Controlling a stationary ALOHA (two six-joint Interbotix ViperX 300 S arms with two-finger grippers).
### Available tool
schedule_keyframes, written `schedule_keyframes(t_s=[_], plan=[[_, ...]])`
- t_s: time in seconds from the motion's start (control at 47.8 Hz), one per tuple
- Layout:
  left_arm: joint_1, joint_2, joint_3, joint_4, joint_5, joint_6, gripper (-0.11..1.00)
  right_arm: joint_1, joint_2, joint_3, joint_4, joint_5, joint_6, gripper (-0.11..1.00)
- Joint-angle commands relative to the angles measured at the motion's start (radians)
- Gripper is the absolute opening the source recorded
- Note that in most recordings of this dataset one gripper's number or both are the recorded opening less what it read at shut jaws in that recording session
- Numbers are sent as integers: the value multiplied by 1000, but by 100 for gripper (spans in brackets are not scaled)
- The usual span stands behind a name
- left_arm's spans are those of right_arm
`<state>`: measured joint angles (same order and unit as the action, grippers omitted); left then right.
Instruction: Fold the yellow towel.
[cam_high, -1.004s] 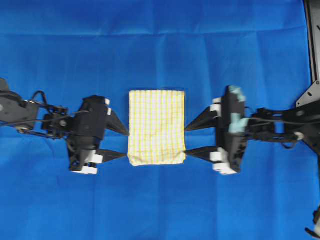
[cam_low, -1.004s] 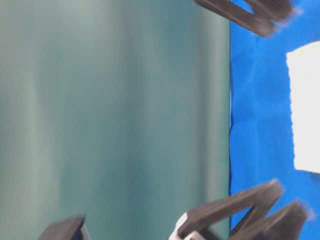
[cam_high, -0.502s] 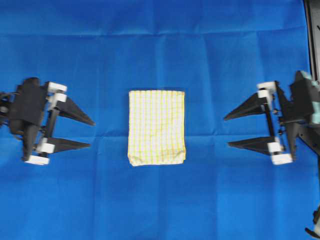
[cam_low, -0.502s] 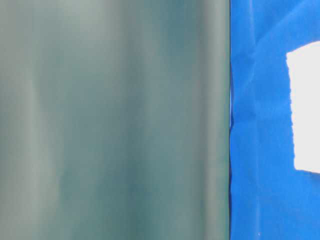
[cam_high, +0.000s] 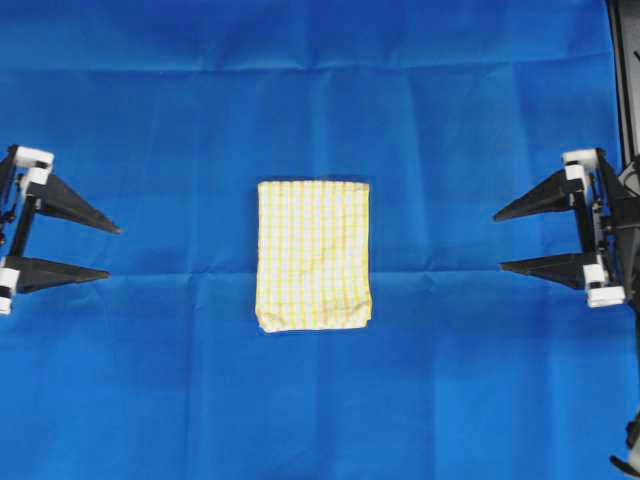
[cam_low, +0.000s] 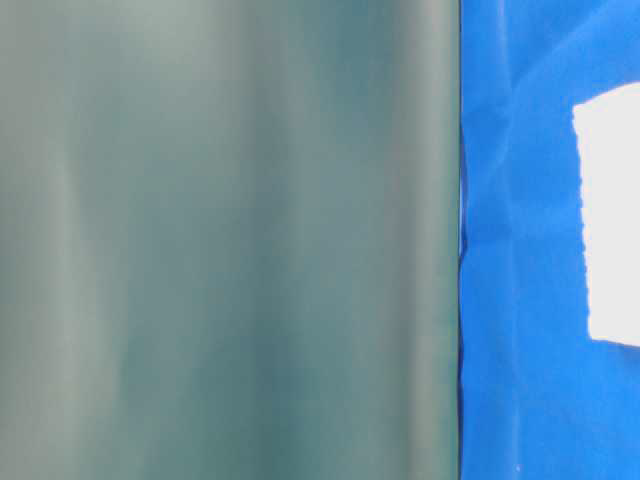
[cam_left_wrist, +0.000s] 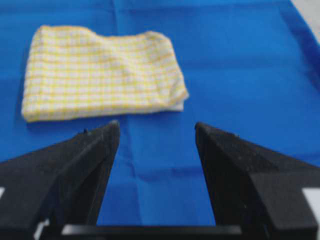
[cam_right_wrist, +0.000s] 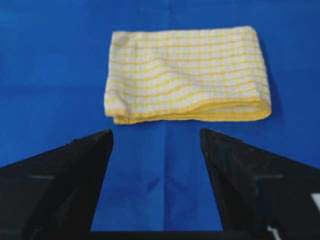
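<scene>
While both my arms sit at the far edges of the overhead view, the yellow towel (cam_high: 314, 255) lies folded in the middle of the blue cloth (cam_high: 320, 90) that covers the tabletop. It forms a neat upright rectangle, with its thicker, rounded fold edge toward six o'clock.

My left gripper (cam_high: 113, 251) is out at nine o'clock from the towel, well apart from it, its two black fingers (cam_high: 70, 204) spread and pointing toward the towel with nothing between them. My right gripper (cam_high: 498, 242) is at three o'clock, equally far off, its jaws also spread wide and holding nothing.

From my left wrist camera the towel (cam_left_wrist: 102, 72) rests ahead of the spread fingers (cam_left_wrist: 80, 165), toward eleven o'clock, one corner slightly rumpled. From my right wrist camera it (cam_right_wrist: 187, 72) lies straight ahead at twelve o'clock, its stacked layers visible along the near edge.

At table level, the towel (cam_low: 610, 220) shows only as an overexposed white patch on the blue cloth, beside a blurred grey-green surface (cam_low: 230, 240).
</scene>
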<state>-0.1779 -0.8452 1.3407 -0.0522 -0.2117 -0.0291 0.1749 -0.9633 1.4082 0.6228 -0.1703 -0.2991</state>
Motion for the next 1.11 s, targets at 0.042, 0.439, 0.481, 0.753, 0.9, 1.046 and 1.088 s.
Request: schedule_keyframes(t_s=[0.042, 0.439, 0.481, 0.753, 0.9, 1.046, 1.088], plan=[[-2, -63, 38, -2, -9, 2, 56, -2, -5, 3, -2, -5, -2, 71], [-2, -135, 103, -2, -6, 2, 56, 0, 3, 21, 6, -17, -2, 71], [-2, -135, 104, -2, -5, 2, 56, 0, 3, 20, 8, -17, -2, 71], [-2, -138, 103, 0, -3, 3, 56, 0, 2, 20, 8, -17, -2, 71], [-2, -141, 103, 0, -2, 3, 56, 0, 0, 20, 8, -15, 0, 71], [-2, -144, 101, 0, -2, 3, 56, 0, 0, 18, 8, -12, 0, 71], [-2, -146, 101, 0, 0, 3, 56, 0, -2, 18, 8, -12, 0, 71]])
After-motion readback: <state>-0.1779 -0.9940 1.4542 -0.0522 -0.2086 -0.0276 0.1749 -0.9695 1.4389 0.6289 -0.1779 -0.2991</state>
